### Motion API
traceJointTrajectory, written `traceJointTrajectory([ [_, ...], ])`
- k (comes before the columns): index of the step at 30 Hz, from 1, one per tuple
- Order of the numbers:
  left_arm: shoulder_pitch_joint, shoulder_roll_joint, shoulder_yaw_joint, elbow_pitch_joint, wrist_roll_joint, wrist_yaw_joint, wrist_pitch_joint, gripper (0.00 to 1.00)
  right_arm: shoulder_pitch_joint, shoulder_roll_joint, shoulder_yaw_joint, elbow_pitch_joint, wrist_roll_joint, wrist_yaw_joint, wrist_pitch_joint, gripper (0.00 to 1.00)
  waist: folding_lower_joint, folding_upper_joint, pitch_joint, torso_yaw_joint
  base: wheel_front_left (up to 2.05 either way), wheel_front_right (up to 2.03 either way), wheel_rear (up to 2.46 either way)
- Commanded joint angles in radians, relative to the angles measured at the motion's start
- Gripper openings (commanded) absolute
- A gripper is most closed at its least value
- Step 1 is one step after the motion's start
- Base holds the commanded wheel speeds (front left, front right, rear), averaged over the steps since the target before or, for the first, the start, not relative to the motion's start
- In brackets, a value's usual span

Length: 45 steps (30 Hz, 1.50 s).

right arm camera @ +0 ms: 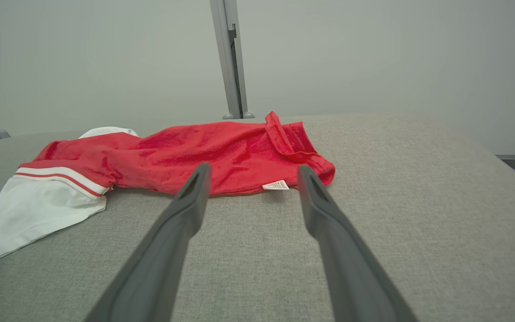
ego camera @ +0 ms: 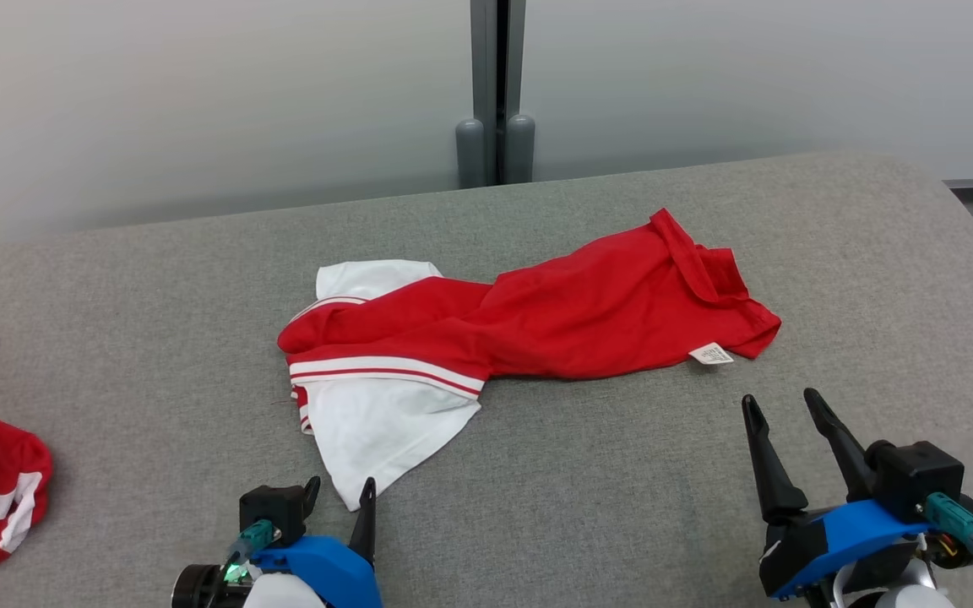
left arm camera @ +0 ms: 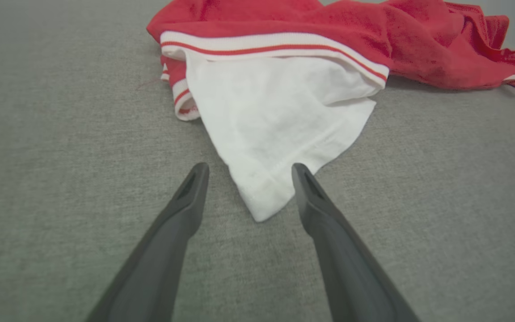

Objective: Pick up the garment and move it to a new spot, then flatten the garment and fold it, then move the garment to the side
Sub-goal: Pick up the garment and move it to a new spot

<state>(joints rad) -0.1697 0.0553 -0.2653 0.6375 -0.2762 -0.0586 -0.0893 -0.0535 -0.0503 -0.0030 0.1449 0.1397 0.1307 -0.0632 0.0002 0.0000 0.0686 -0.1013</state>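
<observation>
Your garment [ego camera: 588, 304] lay crumpled mid-table [ego camera: 622, 490], red part to the right, white part at the near left. Your left claw [ego camera: 340, 483] was open, with the white corner between its fingers. Your right claw [ego camera: 779, 397] was open and empty, near the label [ego camera: 712, 354].

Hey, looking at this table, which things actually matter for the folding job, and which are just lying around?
Part of the job:
- red and white garment, crumpled mid-table
- gray table under it

Just lying about:
- second red and white bundle at the table's left edge, probably not this job's piece
- gray post behind the table
</observation>
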Motion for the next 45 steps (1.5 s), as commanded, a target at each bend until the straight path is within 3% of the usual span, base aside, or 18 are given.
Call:
traceJointTrajectory([
  [1, -0.022, -0.002, 0.005, 0.015, -0.009, 0.012, 0.006, 1.0, -0.015, 0.0, 0.004, 0.006, 0.003, 0.0, -0.007, 1.0, -0.0002, 0.0, 0.004, -0.005, 0.0, 0.0, 0.0],
  [7, -0.059, -0.003, 0.01, 0.098, -0.044, 0.04, 0.062, 1.0, -0.031, 0.0, 0.011, 0.026, 0.009, 0.0, -0.018, 1.0, -0.0002, 0.0, 0.024, -0.029, 0.0, 0.0, 0.0],
  [8, -0.06, -0.003, 0.006, 0.109, -0.048, 0.034, 0.072, 0.7, -0.034, 0.0, 0.012, 0.029, 0.01, 0.0, -0.02, 1.0, -0.0002, 0.0, 0.027, -0.03, 0.0, 0.0, 0.0],
  [10, -0.07, -0.004, -0.002, 0.123, -0.06, 0.023, 0.075, 0.0, -0.041, 0.0, 0.012, 0.033, 0.011, 0.0, -0.025, 1.0, -0.0002, 0.0, 0.033, -0.032, 0.0, 0.0, 0.0],
  [14, -0.082, -0.004, -0.015, 0.14, -0.067, 0.011, 0.062, 0.0, -0.06, -0.001, 0.019, 0.051, 0.013, 0.0, -0.004, 1.0, -0.0002, 0.0, 0.042, -0.027, 0.0, 0.0, 0.0],
  [22, -0.098, 0.019, -0.008, 0.132, -0.072, 0.014, -0.004, 0.0, -0.201, -0.05, -0.04, 0.112, 0.026, 0.0, 0.183, 1.0, -0.0002, 0.0, 0.066, 0.009, 0.0, 0.0, 0.0],
  [28, -0.116, 0.027, -0.018, 0.101, -0.073, 0.009, -0.01, 0.0, -0.327, -0.11, -0.098, 0.238, 0.046, 0.0, 0.312, 1.0, -0.0002, 0.0, 0.105, 0.054, 0.0, 0.0, 0.0],
  [36, -0.135, 0.038, -0.028, 0.045, -0.072, 0.002, -0.01, 0.0, -0.48, -0.197, -0.129, 0.417, 0.033, 0.0, 0.4, 1.0, -0.0002, 0.0, 0.17, 0.093, 0.0, 0.0, 0.0],
  [45, -0.137, 0.062, -0.034, -0.004, -0.076, 0.008, 0.001, 0.0, -0.56, -0.212, -0.115, 0.524, 0.044, 0.0, 0.424, 1.0, -0.0002, 0.0, 0.219, 0.118, 0.0, 0.0, 0.0],
])
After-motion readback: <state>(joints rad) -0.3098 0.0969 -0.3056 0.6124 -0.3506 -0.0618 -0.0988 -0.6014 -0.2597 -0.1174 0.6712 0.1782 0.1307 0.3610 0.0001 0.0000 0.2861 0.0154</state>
